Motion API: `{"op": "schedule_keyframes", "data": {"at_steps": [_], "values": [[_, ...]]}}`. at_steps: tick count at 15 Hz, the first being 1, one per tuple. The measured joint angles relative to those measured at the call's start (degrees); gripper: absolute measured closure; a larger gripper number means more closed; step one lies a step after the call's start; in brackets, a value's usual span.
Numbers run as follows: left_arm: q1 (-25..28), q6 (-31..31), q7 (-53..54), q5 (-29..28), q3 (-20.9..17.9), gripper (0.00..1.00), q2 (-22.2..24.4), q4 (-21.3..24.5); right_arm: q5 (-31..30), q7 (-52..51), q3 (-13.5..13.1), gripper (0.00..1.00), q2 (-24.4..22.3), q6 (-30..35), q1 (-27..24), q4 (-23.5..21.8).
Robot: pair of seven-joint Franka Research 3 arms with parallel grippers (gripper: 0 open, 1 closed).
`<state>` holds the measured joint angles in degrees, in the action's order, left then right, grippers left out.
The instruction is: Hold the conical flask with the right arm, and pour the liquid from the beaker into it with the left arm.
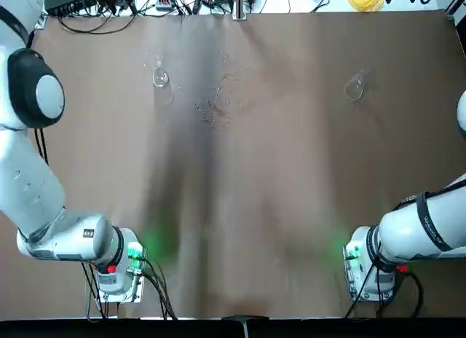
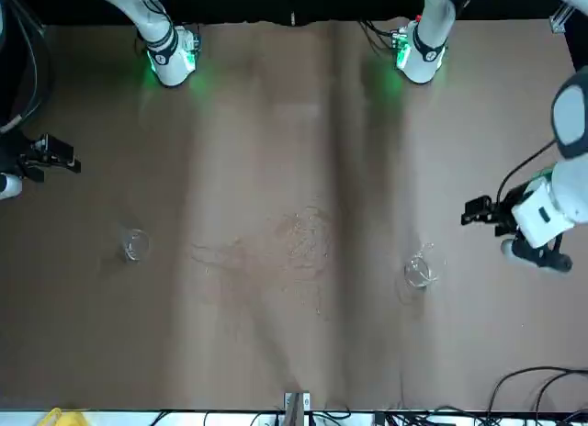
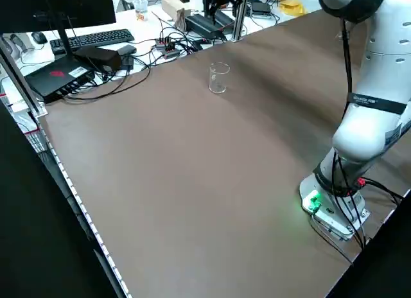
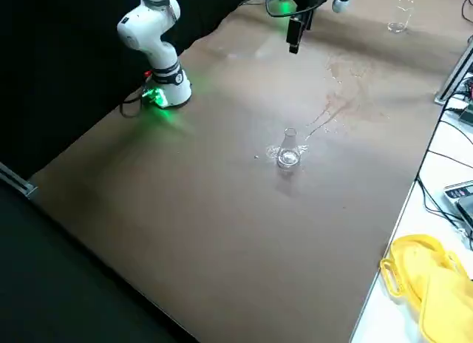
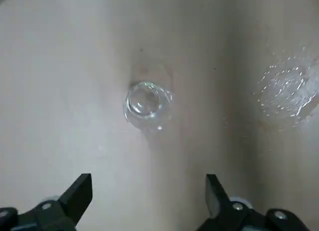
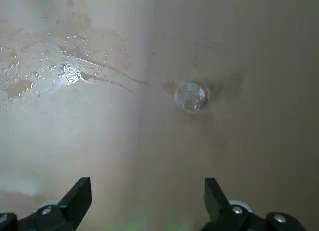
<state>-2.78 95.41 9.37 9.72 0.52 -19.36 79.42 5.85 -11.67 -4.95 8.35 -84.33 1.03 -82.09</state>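
1. The conical flask point(image 4: 289, 152) is standing upright on the worktop point(image 1: 255, 207), on the right arm's side and well out from the arms' bases. Its long axis is running vertically, with the narrow neck pointing up and the wide round base sitting flat.
2. The flask is looking clear and colourless, its walls tapering from base to neck. Bright reflections are showing low in the glass, and wet marks are lying around its base; whether it is holding liquid, I cannot tell.
3. The beaker point(image 3: 219, 78) is standing upright on the left arm's side, well apart from the flask. Its long axis is running vertically too, its wide mouth facing up.
4. The beaker is looking clear and straight-sided, with a bright round base; its liquid level I cannot tell.
5. Droplets and wet streaks point(image 1: 217, 105) are lying on the worktop between the two vessels.
6. The left claw point(image 5: 148, 198) is hovering above the worktop near the beaker, its fingers spreading wide and touching neither vessel.
7. The right claw point(image 6: 148, 198) is hovering on the flask's side, fingers also spreading wide, apart from the glass.
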Motion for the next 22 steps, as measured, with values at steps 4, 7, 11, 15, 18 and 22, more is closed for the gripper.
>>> {"op": "schedule_keyframes", "data": {"at_steps": [4,7,11,15,18,22], "values": [[-0.4,-7.6,-10.8,-1.3,0.6,0.0,5.3,0.1,-0.7,3.3,0.4,0.0,-1.3,1.7,0.1,0.0],[-2.3,-12.7,-18.6,-6.1,0.8,0.0,10.2,0.2,-5.0,4.5,4.3,0.0,-4.0,2.0,-0.7,-1.8],[-3.2,-13.4,-20.4,-9.0,1.0,0.0,12.1,0.7,-7.5,5.5,7.2,0.0,-6.4,0.7,-0.6,-5.1],[-3.2,-13.3,-20.4,-9.3,1.3,0.0,12.0,1.1,-8.2,6.0,8.1,0.0,-9.1,-4.2,-0.5,-9.3],[-2.9,-13.3,-20.1,-9.3,1.3,0.0,12.0,1.1,-8.2,6.1,7.9,0.0,-11.7,-6.2,-0.6,-12.3],[-2.9,-13.1,-20.0,-9.3,1.2,0.0,11.9,1.1,-6.8,6.6,7.6,0.0,-12.6,-6.5,-1.0,-12.3]]}}
